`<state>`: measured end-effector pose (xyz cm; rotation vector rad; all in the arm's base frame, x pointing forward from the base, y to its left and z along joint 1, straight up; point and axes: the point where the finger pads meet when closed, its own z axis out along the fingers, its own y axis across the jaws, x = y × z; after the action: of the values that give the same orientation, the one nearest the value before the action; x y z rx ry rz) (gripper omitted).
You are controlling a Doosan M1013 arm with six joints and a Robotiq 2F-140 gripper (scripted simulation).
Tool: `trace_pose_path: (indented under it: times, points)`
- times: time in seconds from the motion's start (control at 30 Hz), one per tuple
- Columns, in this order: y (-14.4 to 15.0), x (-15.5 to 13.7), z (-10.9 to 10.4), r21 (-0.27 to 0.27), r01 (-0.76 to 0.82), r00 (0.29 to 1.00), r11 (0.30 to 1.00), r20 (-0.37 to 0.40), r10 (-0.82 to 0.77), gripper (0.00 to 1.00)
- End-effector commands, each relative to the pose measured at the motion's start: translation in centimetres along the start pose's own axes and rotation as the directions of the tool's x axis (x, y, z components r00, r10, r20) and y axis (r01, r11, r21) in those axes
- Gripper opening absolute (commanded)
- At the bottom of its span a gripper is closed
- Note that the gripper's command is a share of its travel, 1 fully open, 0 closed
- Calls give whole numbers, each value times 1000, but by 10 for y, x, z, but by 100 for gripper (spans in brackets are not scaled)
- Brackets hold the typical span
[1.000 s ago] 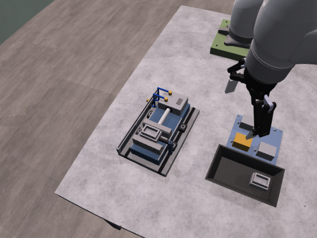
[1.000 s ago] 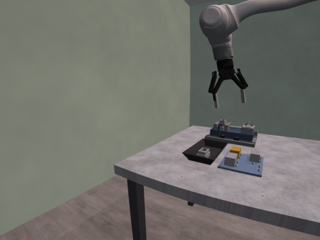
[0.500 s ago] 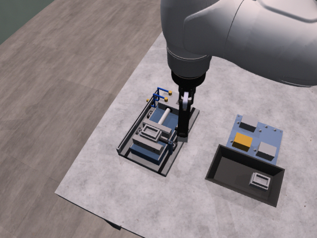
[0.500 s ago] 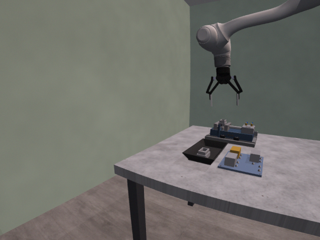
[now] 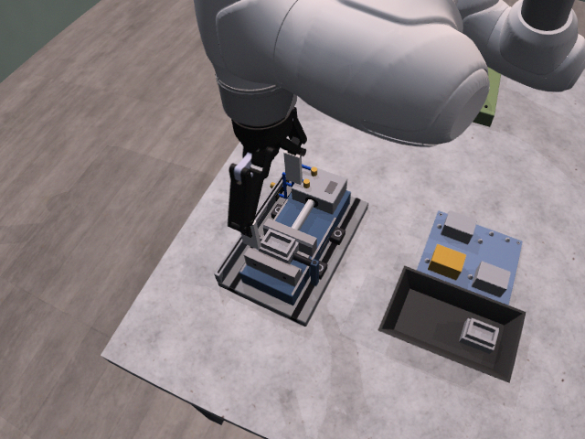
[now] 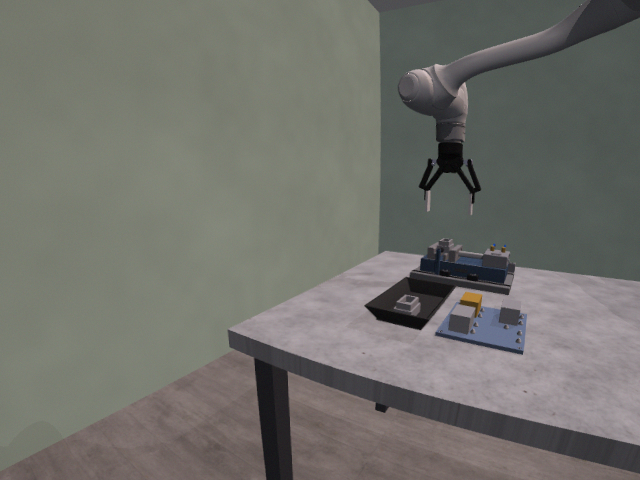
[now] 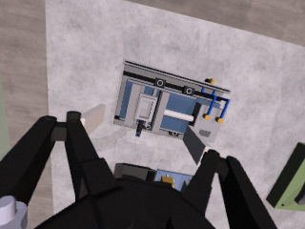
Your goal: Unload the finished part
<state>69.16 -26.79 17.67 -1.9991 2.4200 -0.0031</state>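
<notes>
- Green walls back a grey desk (image 6: 542, 361) on dark legs; wood floor below
- white arm (image 6: 506, 49) reaches over the desk's far side
- vise (image 5: 302, 236) sits near the far edge, the finished part (image 5: 279, 244) clamped in it, pocket up
- outfeed tray (image 5: 394, 302) lies towards the near left corner; a similar part (image 5: 479, 334) rests inside
- blue fixture plate (image 5: 512, 252) adjoins the tray
- gripper (image 6: 449, 204) hangs high above the vise, fingers spread wide, grasping nothing

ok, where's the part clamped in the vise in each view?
Top: part, left of centre, beside the lower fingertip.
Exterior: right of centre, at the vise's left end.
Wrist: pale rectangle, upper centre.
Shared landmark: vise's yellow knobs.
</notes>
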Motion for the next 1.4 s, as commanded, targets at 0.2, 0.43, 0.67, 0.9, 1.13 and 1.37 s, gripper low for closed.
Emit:
trace_pose_path:
  times: [0.2,0.43,0.67,0.9,1.13,1.37]
  points:
    - [0,0,0,0,-1,1000,1000,0,1,0]
    - [0,0,0,0,-1,1000,1000,0,1,0]
    - [0,0,0,0,-1,1000,1000,0,1,0]
    - [0,0,0,0,-1,1000,1000,0,1,0]
    - [0,0,0,0,-1,1000,1000,0,1,0]
    - [0,0,0,0,-1,1000,1000,0,1,40]
